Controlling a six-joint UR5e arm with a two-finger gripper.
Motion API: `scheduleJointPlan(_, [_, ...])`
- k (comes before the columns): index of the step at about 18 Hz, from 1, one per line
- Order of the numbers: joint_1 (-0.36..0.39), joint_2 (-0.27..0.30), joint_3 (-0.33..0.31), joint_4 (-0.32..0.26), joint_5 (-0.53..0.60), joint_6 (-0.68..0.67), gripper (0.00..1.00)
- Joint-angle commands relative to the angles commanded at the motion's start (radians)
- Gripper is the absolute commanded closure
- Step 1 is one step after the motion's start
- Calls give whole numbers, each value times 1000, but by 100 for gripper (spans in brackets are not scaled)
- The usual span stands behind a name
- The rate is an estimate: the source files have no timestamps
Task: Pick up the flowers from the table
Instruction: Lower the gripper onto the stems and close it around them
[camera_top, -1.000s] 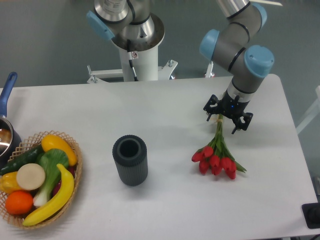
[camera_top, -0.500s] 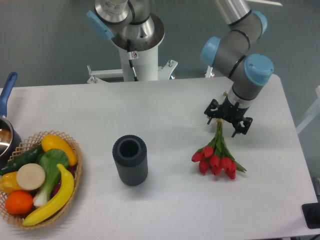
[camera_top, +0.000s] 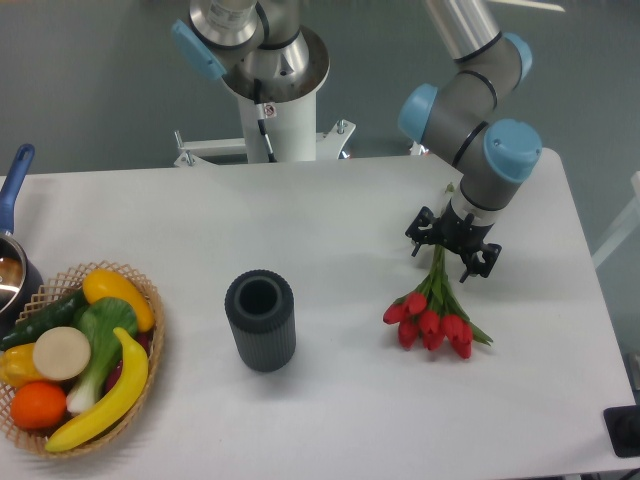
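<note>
Flowers lie flat on the table, right of centre, red heads toward the camera, stems pointing away under the gripper. Fingers spread apart, straddling the stem ends, low over them; contact unclear. Step in hand: lining up the grasp. Next, I judge: settle down, close on the stems, then lift.

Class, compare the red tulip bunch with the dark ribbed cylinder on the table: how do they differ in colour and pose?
The flowers are red with green stems; the cylinder is dark grey all over. The flowers lie flat, stems pointing toward the hand; the cylinder stands upright, its open mouth facing up. Both rest on the white table.
</note>
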Motion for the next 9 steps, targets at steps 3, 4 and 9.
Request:
scheduleJointPlan(3, [2, 0, 5, 0, 0, 2, 37])
scheduleJointPlan(4, [2, 0, 5, 0, 0, -3, 41])
scheduleJointPlan(9, [6, 5, 5, -6, -5, -3, 60])
